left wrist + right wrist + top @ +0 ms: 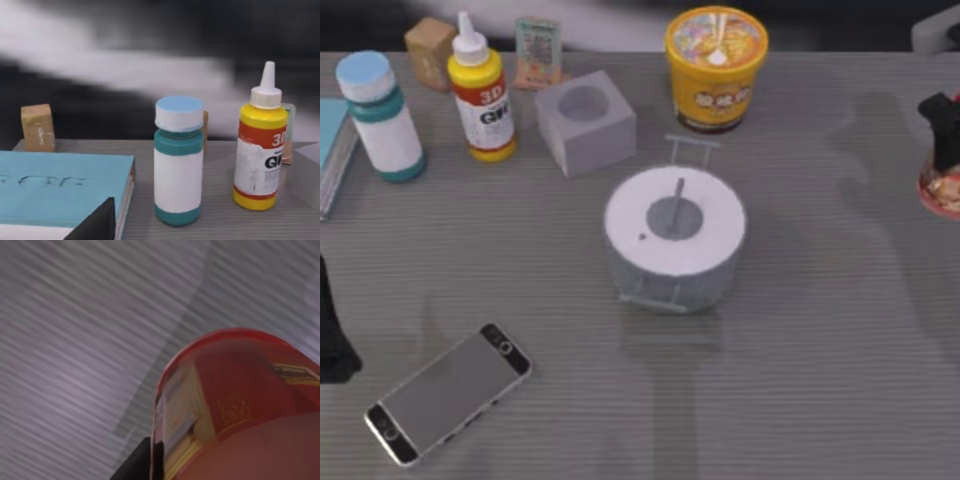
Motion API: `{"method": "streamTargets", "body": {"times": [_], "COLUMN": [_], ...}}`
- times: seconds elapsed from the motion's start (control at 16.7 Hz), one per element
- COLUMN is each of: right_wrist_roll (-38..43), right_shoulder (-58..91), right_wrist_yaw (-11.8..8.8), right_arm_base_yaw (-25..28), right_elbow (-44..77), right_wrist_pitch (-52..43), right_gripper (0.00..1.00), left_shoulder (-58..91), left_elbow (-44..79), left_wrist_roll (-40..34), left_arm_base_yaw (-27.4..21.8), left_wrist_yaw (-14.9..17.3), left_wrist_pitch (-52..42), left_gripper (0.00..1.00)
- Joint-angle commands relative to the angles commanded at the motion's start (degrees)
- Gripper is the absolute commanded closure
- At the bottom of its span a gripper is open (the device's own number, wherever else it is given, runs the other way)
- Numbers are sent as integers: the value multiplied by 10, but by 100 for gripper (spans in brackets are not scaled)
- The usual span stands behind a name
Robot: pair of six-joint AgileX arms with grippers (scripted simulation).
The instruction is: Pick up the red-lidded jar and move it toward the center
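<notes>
Phone [448,393] lies nearest, by the table's [820,380] front-left corner; pot [674,240] sits mid-table, cup [715,68] at the back edge, glue bottle [480,93] and teal bottle [381,116] toward the back-left corner. Jar [942,188] stands at the right edge, about mid-depth, mostly cut off by the top view's border. Right gripper [940,128] is directly over it; the right wrist view is filled by the jar's red lid and printed wrap, one dark finger [135,465] just beside the wall. Cannot tell how wide the claw stands or whether it has hold yet. Left gripper [335,345] parked at the left edge. Judgement: grasp stage. Seat fingers low on the wall below the lid, squeeze square, lift straight, then carry left, stopping short of the pot.
</notes>
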Motion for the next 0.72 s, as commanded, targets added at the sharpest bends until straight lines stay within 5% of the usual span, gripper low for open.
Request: {"method": "streamTargets", "body": {"times": [0.42, 0.72], "right_wrist_roll": [9, 128], "right_shoulder": [-1, 3], "right_wrist_yaw": [0, 12], "right_arm_base_yaw": [6, 44], "right_elbow": [-2, -25], "right_wrist_pitch": [3, 36], "right_gripper": [100, 100], "left_shoulder": [0, 0], "left_elbow": [0, 0], "left_wrist_roll": [0, 0], "left_arm_base_yaw": [0, 0], "left_wrist_yaw": [0, 0], "left_wrist_pitch": [0, 0], "left_gripper": [0, 0]}}
